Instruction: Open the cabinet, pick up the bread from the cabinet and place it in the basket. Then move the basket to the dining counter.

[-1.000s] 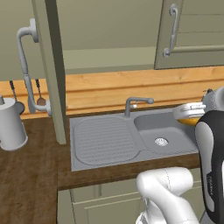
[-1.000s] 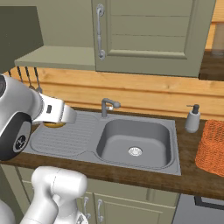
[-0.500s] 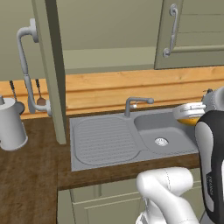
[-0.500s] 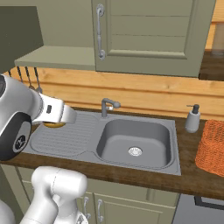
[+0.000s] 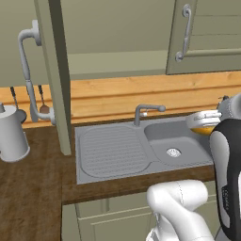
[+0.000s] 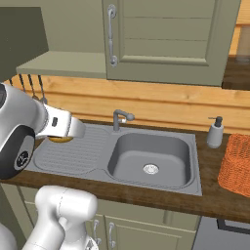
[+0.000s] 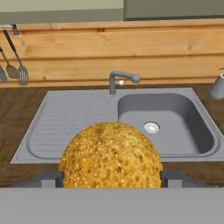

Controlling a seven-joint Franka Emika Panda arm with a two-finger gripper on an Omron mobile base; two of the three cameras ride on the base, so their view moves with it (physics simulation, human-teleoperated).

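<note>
The bread (image 7: 110, 159), a round golden-brown seeded lump, sits between my gripper (image 7: 110, 180) fingers (image 7: 43, 179), which are shut on it, above the sink's near edge. From the left base view the gripper (image 5: 203, 120) hangs over the right part of the sink with the bread (image 5: 207, 129) under it. In the right base view the gripper (image 6: 68, 133) and bread (image 6: 60, 139) are over the drainboard. The cabinet (image 5: 117, 42) stands open, its door (image 5: 55, 80) swung out edge-on. The orange basket (image 6: 237, 163) rests on the worktop at far right. The dining counter is out of view.
A grey sink (image 6: 151, 156) with tap (image 6: 118, 118) fills the dark wooden worktop. A soap dispenser (image 6: 215, 133) stands just left of the basket. A white paper towel roll sits at the left; utensils (image 7: 17, 65) hang on the wooden wall. A second cupboard door (image 6: 163, 39) is closed.
</note>
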